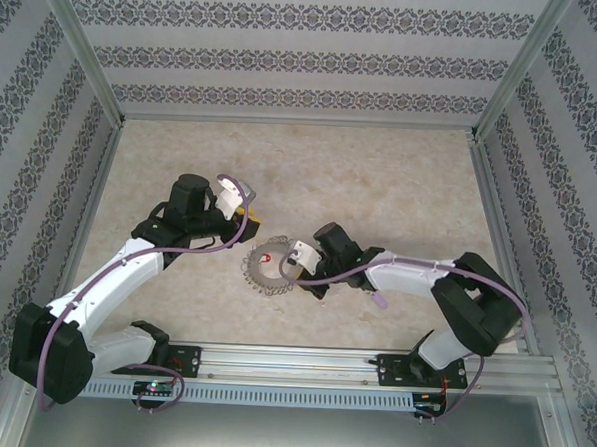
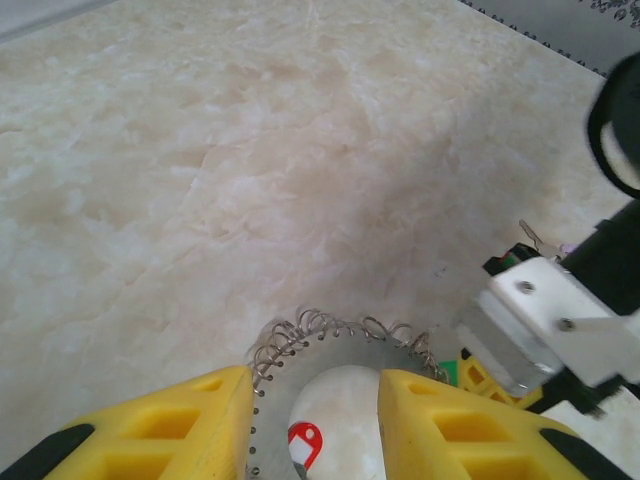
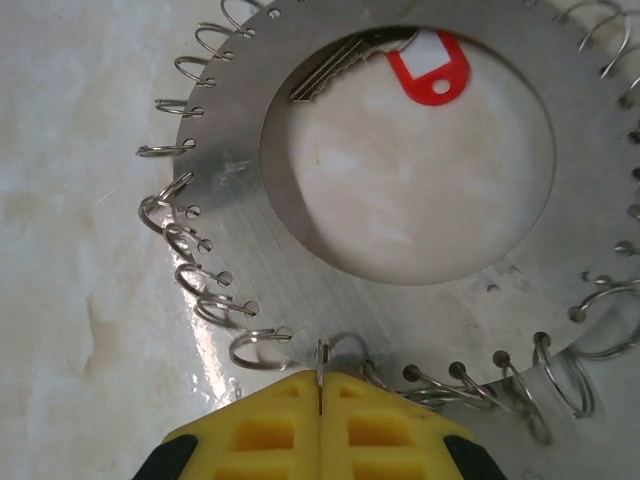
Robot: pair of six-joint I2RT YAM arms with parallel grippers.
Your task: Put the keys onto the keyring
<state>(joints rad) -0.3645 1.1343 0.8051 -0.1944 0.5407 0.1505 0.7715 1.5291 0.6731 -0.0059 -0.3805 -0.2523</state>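
Observation:
The keyring point(image 1: 267, 272), a flat grey metal ring fringed with wire loops, lies on the table between both arms. My right gripper point(image 3: 320, 380) is shut on one wire loop at the ring's near rim point(image 3: 240, 250). A key with a red tag point(image 3: 428, 68) lies inside the ring's hole. My left gripper point(image 2: 315, 385) hangs behind and left of the keyring point(image 2: 340, 352) with its yellow fingers point(image 2: 200, 420) apart, nothing pinched between them. A green bit point(image 2: 449, 372) shows beside the right gripper's fingers. A small metal key point(image 2: 529, 238) with a lilac bit peeks out behind the right arm.
The pale marbled table point(image 1: 380, 188) stretches beyond the arms. Patterned walls and metal frame posts point(image 1: 486, 183) close it in on three sides. An aluminium rail point(image 1: 301, 362) runs along the near edge. Purple cables trail along both arms.

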